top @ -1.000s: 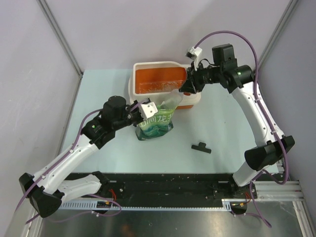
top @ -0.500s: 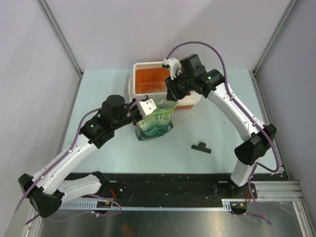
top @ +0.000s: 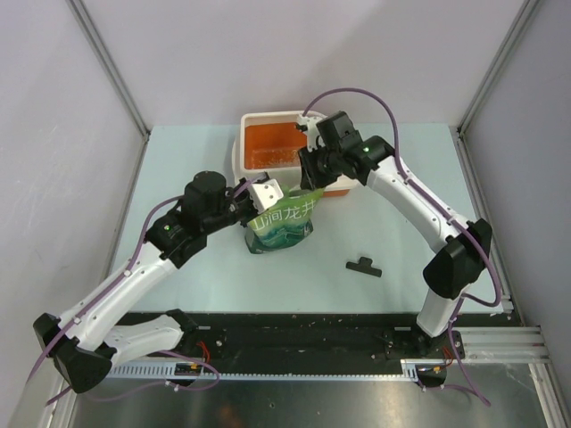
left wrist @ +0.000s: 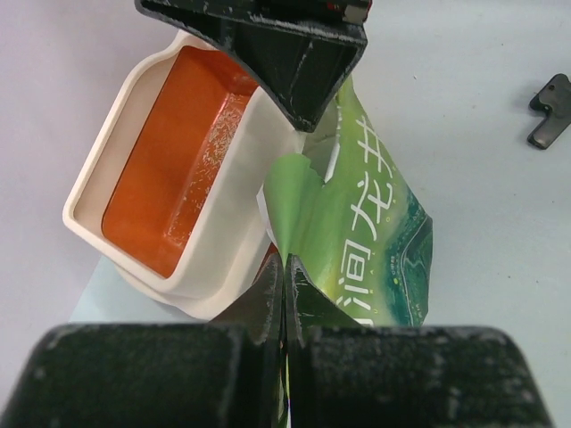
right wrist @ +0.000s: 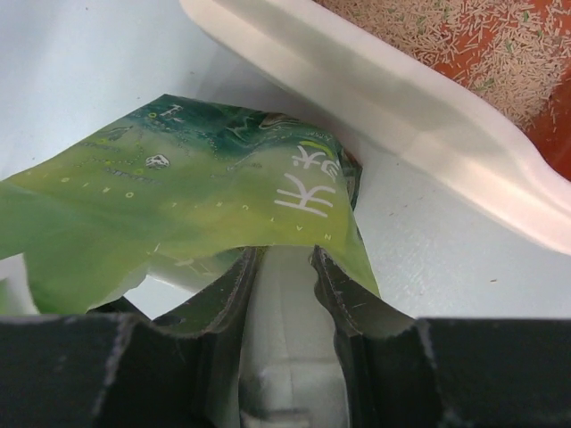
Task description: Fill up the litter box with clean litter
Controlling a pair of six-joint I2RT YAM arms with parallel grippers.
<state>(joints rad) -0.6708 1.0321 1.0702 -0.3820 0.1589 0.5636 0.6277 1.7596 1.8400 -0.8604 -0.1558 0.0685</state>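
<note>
Left gripper [left wrist: 284, 272] pinching an edge of the green pouch [top: 282, 223], right gripper [right wrist: 278, 259] at its mouth, grip unclear; litter box [top: 238, 153] far on the tabletop [top: 401, 223], touching the pouch, clean litter [right wrist: 446, 40] scattered thinly inside.

The litter box [left wrist: 223, 241] is moulded in smooth, glossy plastic; the pouch [left wrist: 379, 223] is made of shiny, crinkled film.

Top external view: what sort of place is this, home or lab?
Most likely a lab robot cell, not a home. Bare grey panels on aluminium posts enclose the table; the left arm and right arm are bolted to a black rail at its near edge. Props: litter box, green pouch.
</note>
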